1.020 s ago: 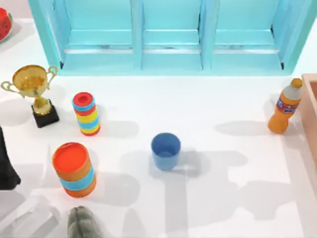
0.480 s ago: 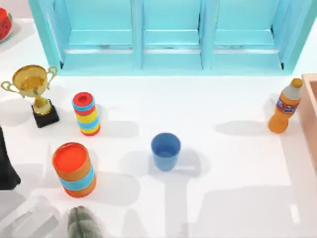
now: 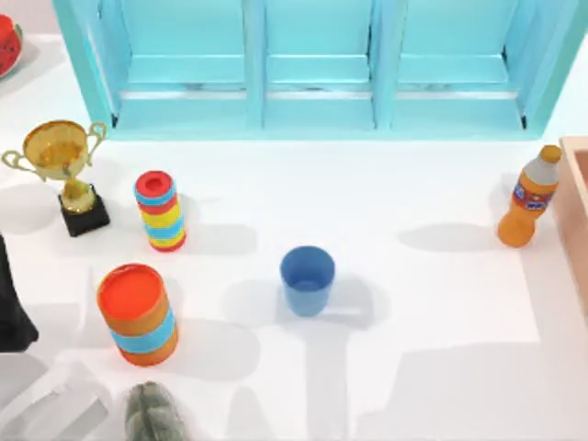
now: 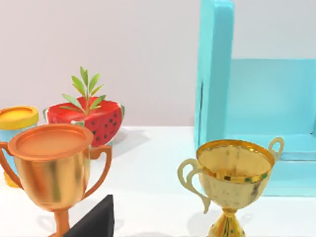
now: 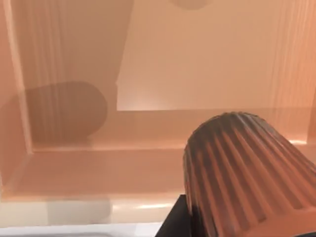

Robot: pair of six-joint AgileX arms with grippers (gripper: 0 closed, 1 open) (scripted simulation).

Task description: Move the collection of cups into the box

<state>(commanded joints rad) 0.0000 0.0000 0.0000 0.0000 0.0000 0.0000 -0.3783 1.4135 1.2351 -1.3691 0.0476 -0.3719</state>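
Observation:
The blue cup (image 3: 307,280) stands upright near the middle of the table, with no gripper near it. The box (image 3: 577,216), tan-pink with flat walls, shows at the table's right edge. In the right wrist view its inner walls and floor (image 5: 197,64) lie below the camera. There my right gripper (image 5: 212,222) is shut on the dark brown ribbed cup (image 5: 247,173), held above the inside of the box, one dark finger (image 5: 173,222) beside it. The cup's shadow falls on the box wall. My left arm (image 3: 11,308) is parked at the left edge.
A turquoise shelf unit (image 3: 312,64) spans the back. A gold trophy (image 3: 62,161) and two striped cylinders (image 3: 161,209) (image 3: 138,314) stand at the left, an orange bottle (image 3: 528,197) by the box. A bronze trophy (image 4: 52,168) and a watermelon ornament (image 4: 89,118) stand near the left wrist.
The right arm's shadow on the table has slid toward the front right corner. The blue cup and the other objects have not moved.

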